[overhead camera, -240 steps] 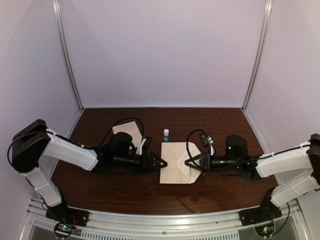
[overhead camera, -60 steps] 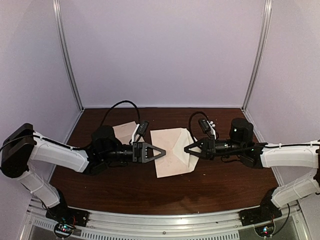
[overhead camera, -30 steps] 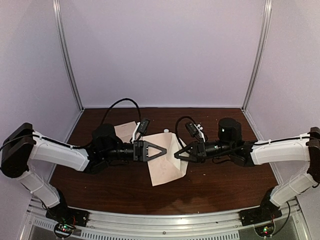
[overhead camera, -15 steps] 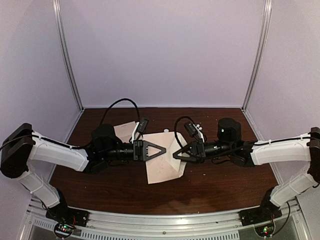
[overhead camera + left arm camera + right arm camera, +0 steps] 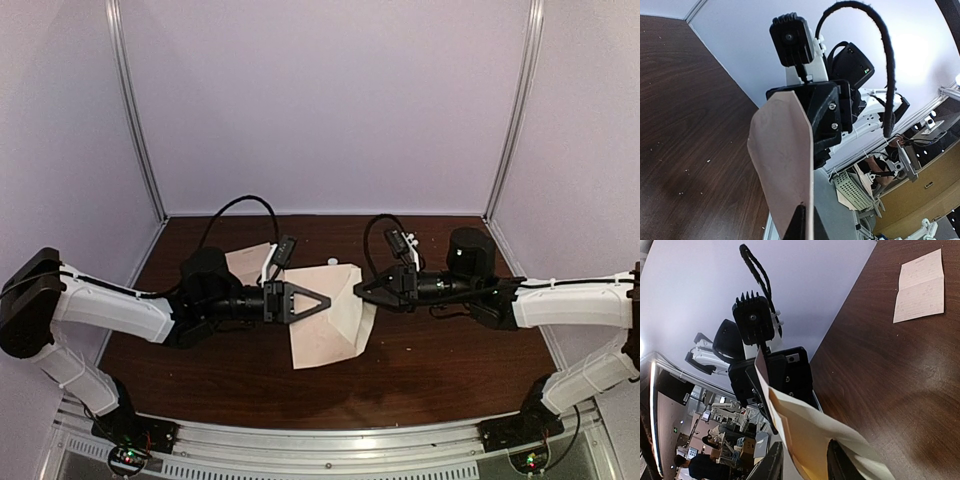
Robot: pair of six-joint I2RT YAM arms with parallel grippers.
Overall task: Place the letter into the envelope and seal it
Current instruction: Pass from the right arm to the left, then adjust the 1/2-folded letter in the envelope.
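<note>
From the top, your left gripper [image 5: 326,302] is clamped on the envelope's [image 5: 322,330] 9 o'clock edge, mid-table [image 5: 440,350], with the right gripper [image 5: 358,287] at its 2 o'clock. Left wrist: the envelope [image 5: 782,165] is pinched tight in the jaws. Right wrist: your fingers [image 5: 773,464] are spread apart with the envelope [image 5: 825,440] between them, and a sheet [image 5: 920,286] lies at 1 o'clock.

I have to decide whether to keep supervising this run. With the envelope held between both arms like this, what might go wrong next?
The right gripper has its fingers apart around the envelope, so only the left gripper pinches it, at one edge; the thin paper may sag, twist or slip. Closing on the bowed sheet may crease it. The letter lies on the table, untouched, and neither gripper is free to fetch it.
</note>
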